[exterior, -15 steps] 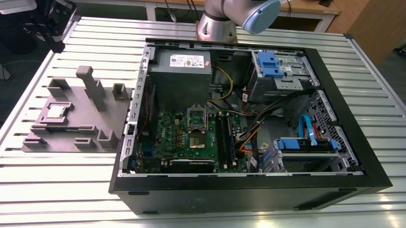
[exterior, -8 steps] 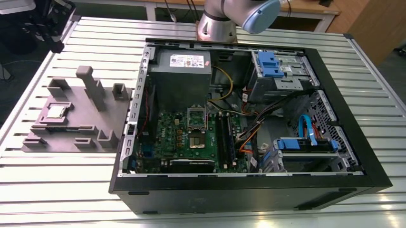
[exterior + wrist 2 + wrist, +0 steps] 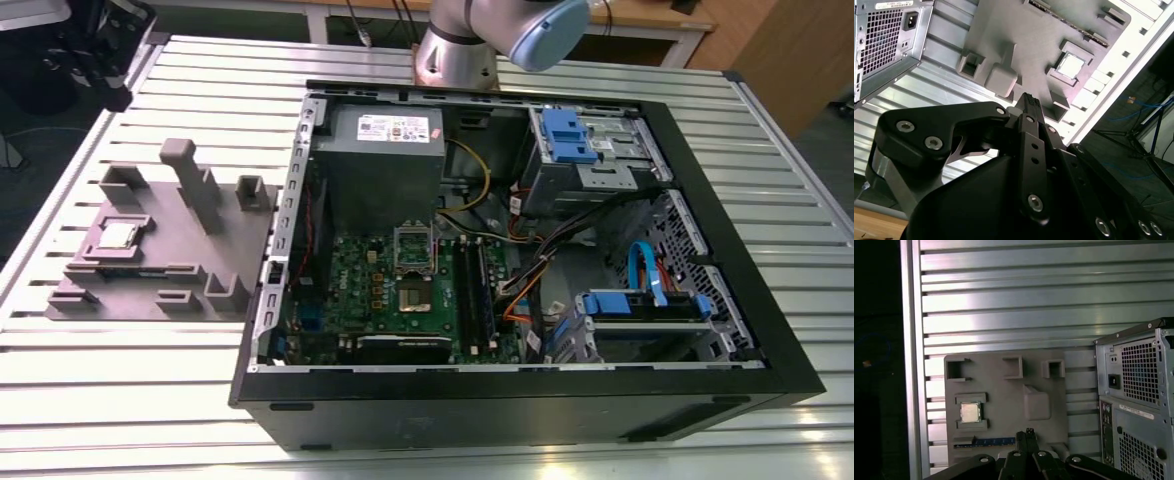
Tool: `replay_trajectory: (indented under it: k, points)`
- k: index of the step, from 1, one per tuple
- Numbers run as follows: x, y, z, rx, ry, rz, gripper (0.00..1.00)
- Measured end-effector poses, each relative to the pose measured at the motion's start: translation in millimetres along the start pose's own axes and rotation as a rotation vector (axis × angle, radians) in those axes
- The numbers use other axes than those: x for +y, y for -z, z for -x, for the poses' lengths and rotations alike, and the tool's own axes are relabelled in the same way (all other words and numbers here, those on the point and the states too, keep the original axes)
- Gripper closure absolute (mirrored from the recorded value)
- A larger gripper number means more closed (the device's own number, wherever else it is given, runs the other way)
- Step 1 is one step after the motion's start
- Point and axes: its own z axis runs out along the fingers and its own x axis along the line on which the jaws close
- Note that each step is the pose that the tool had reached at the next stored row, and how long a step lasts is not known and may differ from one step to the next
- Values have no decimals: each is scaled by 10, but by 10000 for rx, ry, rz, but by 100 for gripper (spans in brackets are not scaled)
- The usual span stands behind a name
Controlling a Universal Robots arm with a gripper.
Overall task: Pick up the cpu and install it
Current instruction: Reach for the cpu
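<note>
From where I stand, the cpu point(image 3: 120, 235) sits face up in its pocket on the grey moulded tray point(image 3: 160, 270); the tray lies on the slatted aluminium table point(image 3: 561, 70), at the exterior view's left of the open computer case point(image 3: 534, 400). That leaves the cpu well apart from the shiny metal socket frame point(image 3: 415, 250) on the green motherboard point(image 3: 354, 285) inside the case.

The gripper point(image 3: 1027, 432) hangs over the tray with clear air beneath it; its black fingers look brought together at the tips, and nothing is held between them.

What counts is the offset. In the first wrist view the cpu point(image 3: 970, 412) is not under the fingertips but off to one side of them; a smooth rounded block point(image 3: 1036, 402) of the tray lies closer beneath the tips. The second wrist view agrees; the gripper point(image 3: 1029, 99) points at the tray's middle and the cpu point(image 3: 1070, 66) lies aside of that line. I'd judge the gripper near the cpu but not yet above it.

The cpu is square, so it has no long axis; its edges run parallel with the tray's edges. Two low raised bars point(image 3: 971, 398) hug two opposite sides; the other two sides are free.

Its top is a silvery metal plate with a pale thin rim; the tray is matt grey with blocky pockets and posts; the table is ribbed bright metal that throws glare; the case back is grey steel with perforated vents.
</note>
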Motion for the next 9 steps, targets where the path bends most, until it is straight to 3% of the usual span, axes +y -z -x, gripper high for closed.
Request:
replay_trajectory:
  k: [9]
  points:
    - [-6,-4,-82,8,0,0,89]
